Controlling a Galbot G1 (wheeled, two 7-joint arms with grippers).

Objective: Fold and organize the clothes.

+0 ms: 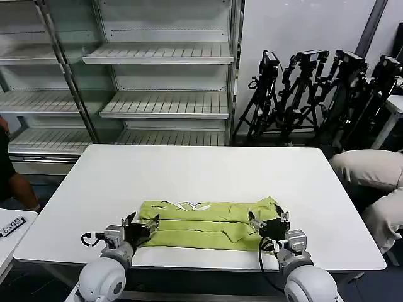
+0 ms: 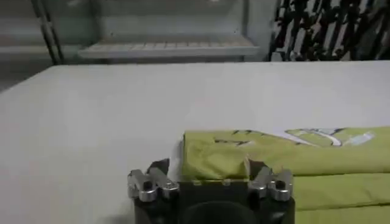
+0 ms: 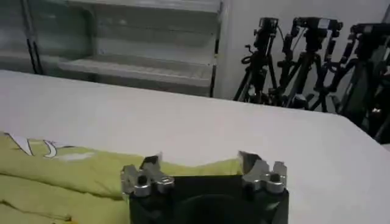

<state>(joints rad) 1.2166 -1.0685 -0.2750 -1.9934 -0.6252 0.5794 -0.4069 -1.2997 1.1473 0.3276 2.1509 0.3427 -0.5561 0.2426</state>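
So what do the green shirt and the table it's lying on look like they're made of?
The T-shirt looks like thin, soft knit fabric, perhaps cotton, matte lime green: it creases and lies limp in flat folds. The table has a smooth, hard white top, probably laminate or painted board, with a faint sheen; its core can't be told.

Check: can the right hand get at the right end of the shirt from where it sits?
Probably yes. The right hand sits open at the right end of the lime T-shirt, with only bare table around that end. The left hand is at the opposite end.
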